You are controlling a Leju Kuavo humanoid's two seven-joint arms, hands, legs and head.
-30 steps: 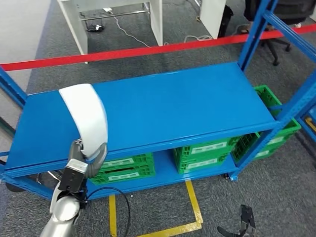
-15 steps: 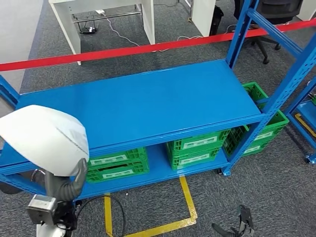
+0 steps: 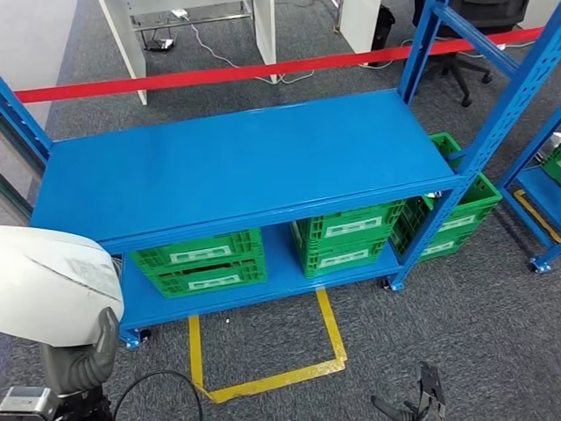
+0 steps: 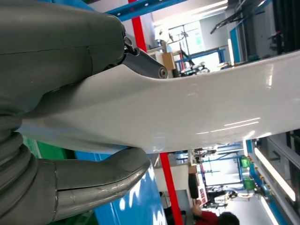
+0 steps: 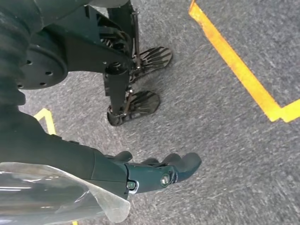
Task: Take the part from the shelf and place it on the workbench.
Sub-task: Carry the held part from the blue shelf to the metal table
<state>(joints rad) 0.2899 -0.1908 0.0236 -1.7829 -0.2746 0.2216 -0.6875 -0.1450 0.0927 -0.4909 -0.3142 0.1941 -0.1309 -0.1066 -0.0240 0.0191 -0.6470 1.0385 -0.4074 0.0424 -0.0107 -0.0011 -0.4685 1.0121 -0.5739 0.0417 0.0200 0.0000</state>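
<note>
Since the earlier frames the white part [image 3: 53,285] has come clear off the blue shelf [image 3: 244,167] and the whole picture has swung, so I read that as the body turning as much as the arm moving. Right now the part sits in my left hand [image 3: 76,360], resting above its thumb at the lower left of the head view, off the shelf's front edge and over the carpet. From the left wrist camera the part [image 4: 176,108] runs as a long curved white panel out past the hand [image 4: 53,117], with the thumb under it and the darker fingers over its upper face, so that hand is clamped on it near one end. Most of its length reaches away from the grip, and I judge that overhang is what I must watch when I swing round for the desk, which I cannot see from here. My right hand [image 5: 155,171] hangs low over the grey floor [image 5: 229,131] with its fingers loosely extended, holding nothing, well apart from the part.
</note>
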